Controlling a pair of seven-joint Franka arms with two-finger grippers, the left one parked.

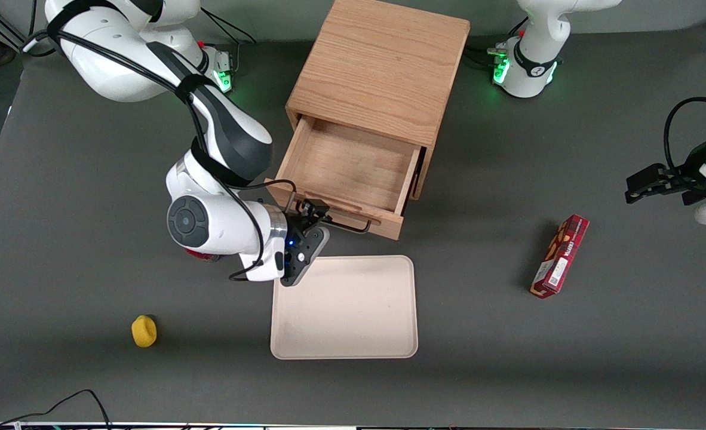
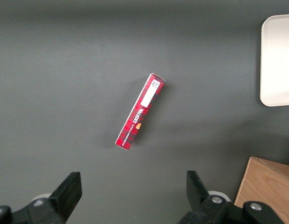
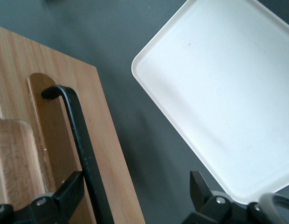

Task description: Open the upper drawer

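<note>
Light oak upper drawer point(image 1: 353, 164) pulled well out; gripper point(image 1: 316, 220) at black wire handle point(image 3: 84, 144), fingers apart astride bar. Pull looks done; next: retreat clear.

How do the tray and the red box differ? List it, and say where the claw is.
1. The tray is pale cream; the red box is dark red plaid.
2. The tray is wide, the box long and narrow.
3. The tray lies square to the table edge, the box at a slant.
Both lie flat on the table, untouched. The claw, open, is at the drawer handle.
</note>
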